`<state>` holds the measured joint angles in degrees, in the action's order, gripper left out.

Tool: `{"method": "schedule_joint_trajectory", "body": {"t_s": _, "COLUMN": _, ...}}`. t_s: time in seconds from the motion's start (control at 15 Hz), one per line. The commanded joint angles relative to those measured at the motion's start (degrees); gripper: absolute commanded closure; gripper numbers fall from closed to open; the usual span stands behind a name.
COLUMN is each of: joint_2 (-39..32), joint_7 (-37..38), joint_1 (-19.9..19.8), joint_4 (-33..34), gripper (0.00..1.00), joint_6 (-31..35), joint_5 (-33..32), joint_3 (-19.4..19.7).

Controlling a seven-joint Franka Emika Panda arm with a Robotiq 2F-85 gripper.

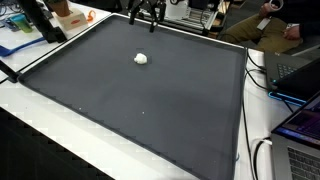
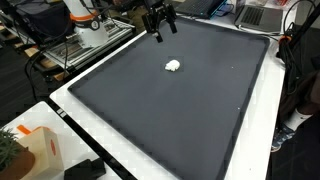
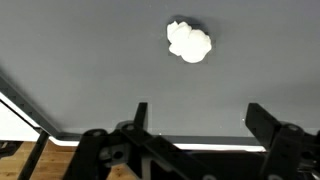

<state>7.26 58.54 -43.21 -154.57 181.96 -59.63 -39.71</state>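
Observation:
A small crumpled white lump [image 1: 141, 58] lies on the dark grey mat [image 1: 150, 110], toward the far side; it also shows as the white lump [image 2: 173, 66] in the second exterior view and the white lump [image 3: 188, 42] in the wrist view. My gripper [image 1: 147, 22] hangs above the mat's far edge, well short of the lump. From the wrist, the gripper [image 3: 197, 115] stands open, its two black fingers [image 3: 140, 115] wide apart with nothing between them. The same gripper [image 2: 159, 32] shows in both exterior views.
White table borders [image 2: 100, 140] frame the mat [image 2: 190, 110]. A laptop [image 1: 300, 125] and cables sit along one side. An orange-and-white box [image 2: 40, 150] stands at a corner. A metal rack [image 2: 85, 45] and a seated person [image 1: 270, 25] are beyond the far edge.

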Motion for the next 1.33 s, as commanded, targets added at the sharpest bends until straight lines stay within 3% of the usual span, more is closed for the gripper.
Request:
{"method": "schedule_joint_trajectory", "body": {"t_s": 0.0, "joint_2": -5.0, "joint_7": 2.1, "joint_1": -3.9, "joint_4": 2.3, "gripper": 0.0, "joint_6": -0.1, "joint_5": -3.4, "joint_3": -1.4}}
{"method": "schedule_joint_trajectory", "body": {"t_s": 0.07, "joint_2": -6.9, "joint_7": 2.1, "joint_1": -4.1, "joint_4": 2.7, "gripper": 0.0, "joint_6": -0.8, "joint_5": -3.0, "joint_3": -1.1}}
{"method": "schedule_joint_trajectory", "body": {"t_s": 0.13, "joint_2": -2.7, "joint_7": 0.6, "joint_1": -2.2, "joint_4": 1.1, "gripper": 0.0, "joint_6": -0.1, "joint_5": -1.0, "joint_3": -0.6}}
{"method": "schedule_joint_trajectory", "body": {"t_s": 0.47, "joint_2": -3.4, "joint_7": 0.4, "joint_1": -2.4, "joint_4": 1.6, "gripper": 0.0, "joint_6": -0.1, "joint_5": -1.0, "joint_3": -0.5}}
{"method": "schedule_joint_trajectory", "body": {"t_s": 1.27, "joint_2": -12.9, "joint_7": -1.8, "joint_1": -1.7, "joint_4": 4.8, "gripper": 0.0, "joint_6": -1.9, "joint_5": -1.5, "joint_3": -0.7}}
